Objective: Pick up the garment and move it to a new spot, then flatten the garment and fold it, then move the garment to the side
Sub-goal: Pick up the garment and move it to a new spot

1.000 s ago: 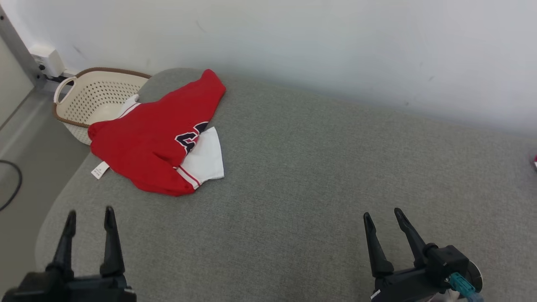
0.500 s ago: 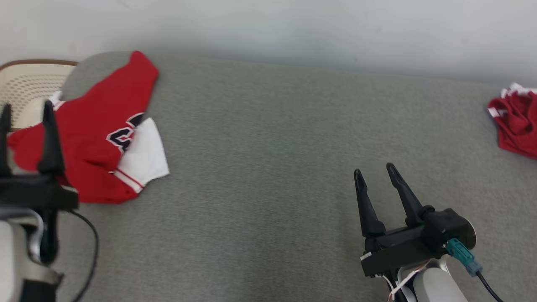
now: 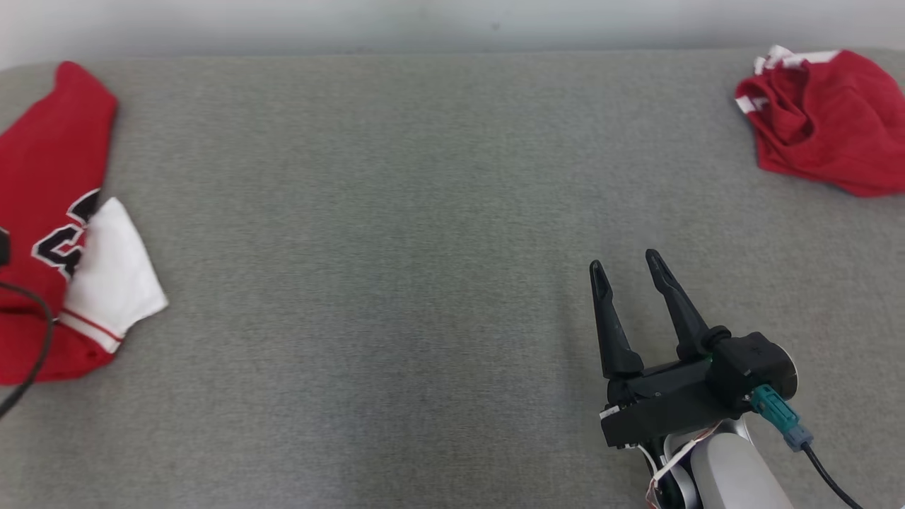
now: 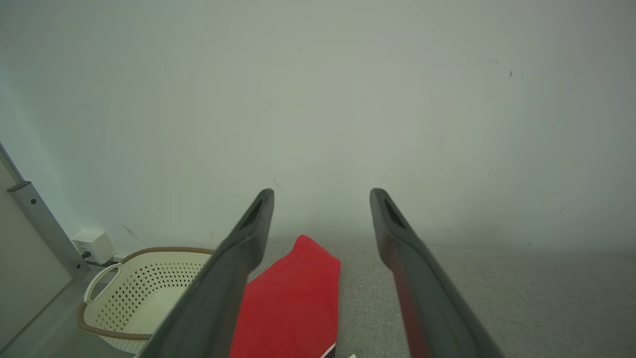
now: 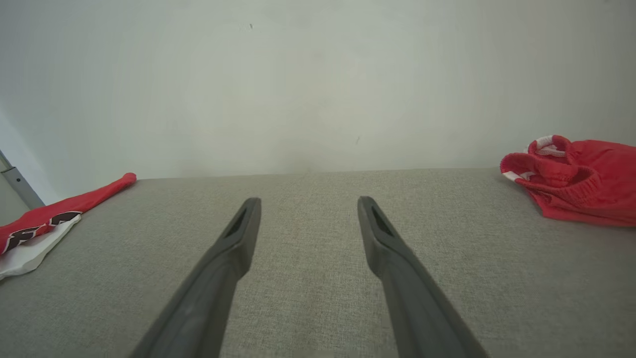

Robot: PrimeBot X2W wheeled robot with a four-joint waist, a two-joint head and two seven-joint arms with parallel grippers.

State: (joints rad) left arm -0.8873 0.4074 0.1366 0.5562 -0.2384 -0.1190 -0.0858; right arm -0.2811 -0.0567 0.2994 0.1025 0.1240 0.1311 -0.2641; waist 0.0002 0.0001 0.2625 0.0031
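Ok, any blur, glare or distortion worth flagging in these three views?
Head view: flat, even light, no glare, crisp on the grey fabric surface and right fingers. Left wrist view: left fingers soft close to the lens, wall hazy, corners dimmer, red jersey sharp. Right wrist view: right fingers blurred near the lens, crumpled red garment sharp.

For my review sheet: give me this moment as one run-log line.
left gripper: open, empty | right gripper: open, empty, over grey surface | red jersey: flat, left side | crumpled red garment: far right, untouched
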